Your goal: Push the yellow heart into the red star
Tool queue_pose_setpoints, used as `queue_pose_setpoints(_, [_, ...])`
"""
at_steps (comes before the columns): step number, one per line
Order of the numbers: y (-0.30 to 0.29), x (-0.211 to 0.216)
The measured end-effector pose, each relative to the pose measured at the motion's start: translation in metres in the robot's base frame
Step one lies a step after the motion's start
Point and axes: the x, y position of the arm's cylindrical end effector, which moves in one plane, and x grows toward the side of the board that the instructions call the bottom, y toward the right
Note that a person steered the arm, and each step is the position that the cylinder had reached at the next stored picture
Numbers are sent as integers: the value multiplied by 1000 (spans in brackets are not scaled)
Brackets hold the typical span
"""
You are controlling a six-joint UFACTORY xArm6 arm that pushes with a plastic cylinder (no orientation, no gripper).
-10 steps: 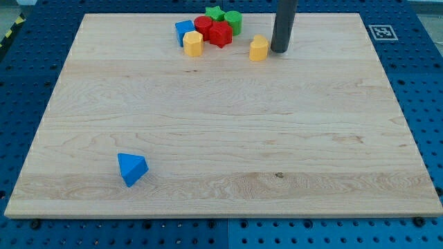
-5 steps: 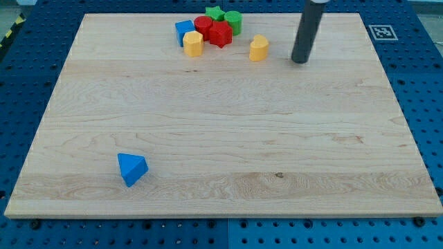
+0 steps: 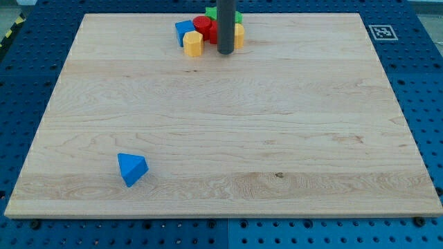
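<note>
Wooden surface (image 3: 221, 124) on a blue pegboard bench carries a cluster of blocks at its top edge, where the yellow heart (image 3: 239, 35) now sits packed against the mostly hidden red star (image 3: 214, 31), apparently the task's aim. No claw is fitted; my tip (image 3: 225, 52) rests just below them. Blue triangular block (image 3: 131, 169) lies near the bottom-left corner. Top-right, a printed marker tag (image 3: 383, 32) bears no readable text.

Bright, even light falls from overhead on the pale wooden board (image 3: 221, 117); shadows are soft and short, with a faint one under the blue triangular block (image 3: 131, 169); no glare; focus is sharp throughout; the edges show no marked distortion.
</note>
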Motion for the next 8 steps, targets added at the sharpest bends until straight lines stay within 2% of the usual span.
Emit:
queue_pose_setpoints(1, [-5, 87])
queue_pose_setpoints(2, [-69, 119])
queue_pose_setpoints(3, [-178, 132])
queue_pose_setpoints(4, [-260, 147])
queue_pose_setpoints(5, [-287, 201])
queue_pose_setpoints(6, [-247, 263])
queue_pose_setpoints(8, [-219, 263])
